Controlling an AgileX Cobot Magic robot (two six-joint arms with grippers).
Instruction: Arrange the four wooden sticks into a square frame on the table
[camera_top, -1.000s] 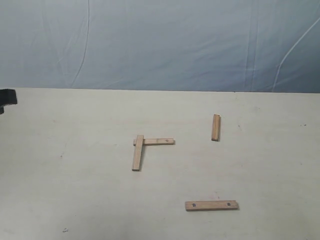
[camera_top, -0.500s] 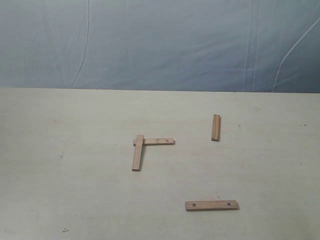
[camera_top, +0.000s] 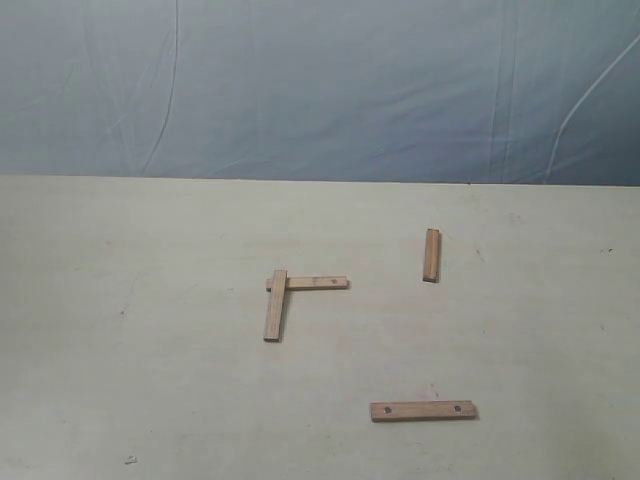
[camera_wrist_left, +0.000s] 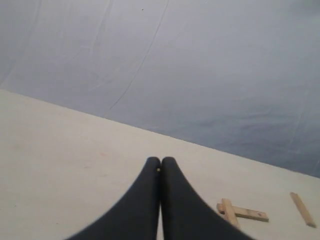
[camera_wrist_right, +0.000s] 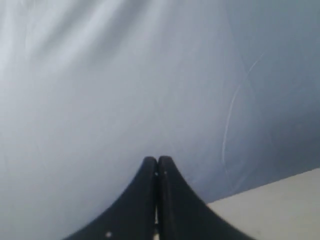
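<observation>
Four wooden sticks (camera_top: 318, 283) lay unassembled on the table (camera_top: 150, 380): an overlapping L-shaped pair (camera_top: 275, 305) mid-table, a third stick (camera_top: 431, 255) far right, and a holed stick (camera_top: 422, 410) near right. The left gripper (camera_wrist_left: 160, 167) and right gripper (camera_wrist_right: 157, 162), seen only in wrist views, were closed and empty before the blue-grey sheet (camera_top: 320, 90).

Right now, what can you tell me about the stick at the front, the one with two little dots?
The front stick is a short, flat strip that looks like light-brown wood, with a small dark hole near each end. It lies flat on the pale table, running sideways in the exterior view, closest to the camera. It looks whole and lies alone: only the table touches it, and the other three sticks lie apart from it, farther back.
</observation>
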